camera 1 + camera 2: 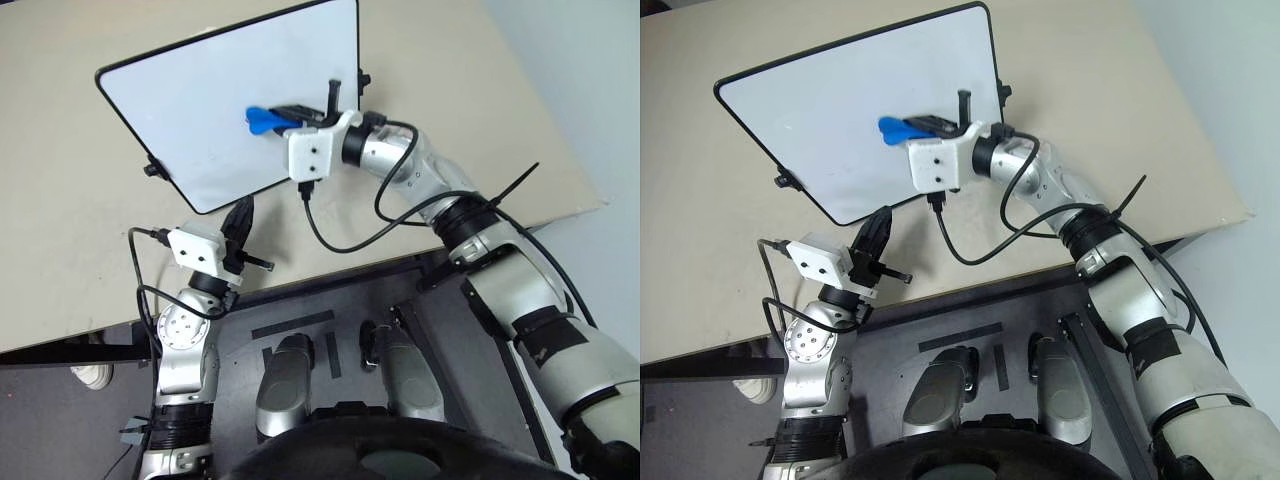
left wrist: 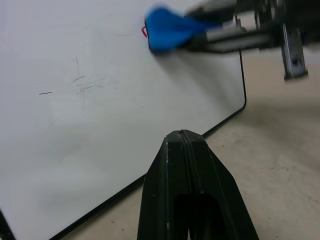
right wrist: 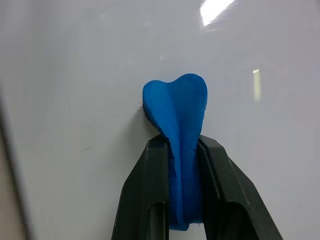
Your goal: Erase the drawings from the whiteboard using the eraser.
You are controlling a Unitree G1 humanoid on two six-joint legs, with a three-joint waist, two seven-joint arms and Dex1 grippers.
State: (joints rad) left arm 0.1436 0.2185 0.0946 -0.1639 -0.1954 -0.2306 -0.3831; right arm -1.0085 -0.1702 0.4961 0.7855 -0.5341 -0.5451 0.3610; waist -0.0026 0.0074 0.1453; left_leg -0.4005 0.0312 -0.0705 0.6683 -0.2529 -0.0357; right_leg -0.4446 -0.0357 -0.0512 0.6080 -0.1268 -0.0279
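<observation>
We locate the whiteboard (image 1: 210, 110) in the upper left of the head view, propped up at a tilt on the beige surface (image 1: 60, 250). Its black frame runs at a slant to the picture edges.

The right gripper (image 3: 181, 150) is clamped on the eraser (image 3: 176, 107), both fingers pressed against its narrow middle. The blue tip of the eraser projects beyond the fingertips and meets the board face, right of the board's centre in the head view. In the left wrist view, we see a sliver of the drawings (image 2: 144, 32) as a red mark showing at the edge of the eraser, the rest covered. Faint grey traces lie elsewhere on the board.

The left gripper (image 2: 182, 137) has its fingers pressed together with nothing between them. It sits just off the lower edge of the whiteboard, above the surface, pointing toward the board.
</observation>
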